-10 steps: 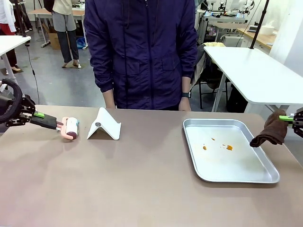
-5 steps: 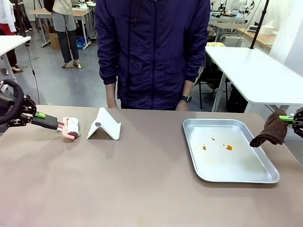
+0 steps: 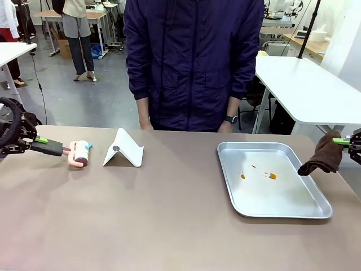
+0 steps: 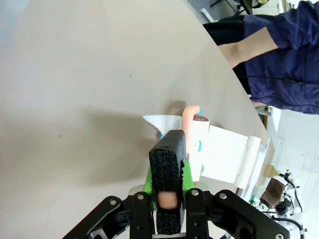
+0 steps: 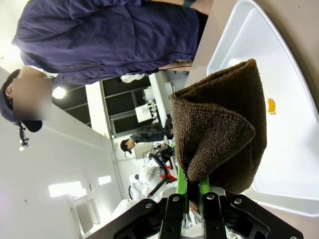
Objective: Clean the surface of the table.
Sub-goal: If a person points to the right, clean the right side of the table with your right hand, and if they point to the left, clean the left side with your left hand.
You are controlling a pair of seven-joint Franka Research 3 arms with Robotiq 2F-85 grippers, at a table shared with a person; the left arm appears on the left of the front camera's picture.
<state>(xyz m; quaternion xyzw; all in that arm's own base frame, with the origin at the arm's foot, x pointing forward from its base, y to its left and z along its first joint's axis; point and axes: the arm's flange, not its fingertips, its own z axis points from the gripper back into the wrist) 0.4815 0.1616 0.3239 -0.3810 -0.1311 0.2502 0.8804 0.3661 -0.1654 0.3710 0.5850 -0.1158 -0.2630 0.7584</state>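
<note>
Left hand (image 3: 58,150) pinching lint roller (image 3: 80,153), right hand (image 3: 342,141) pinching brown cloth (image 3: 321,156), smooth matte taupe table (image 3: 169,217)

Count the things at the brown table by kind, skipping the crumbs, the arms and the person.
Lint roller: 1
White folded stand: 1
Metal tray: 1
Brown cloth: 1
Total: 4

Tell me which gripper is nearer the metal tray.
Right. The right gripper, shut on a brown cloth, hangs just beyond the right edge of the tray. The left gripper holds a lint roller at the far left of the table, past the white stand.
</note>
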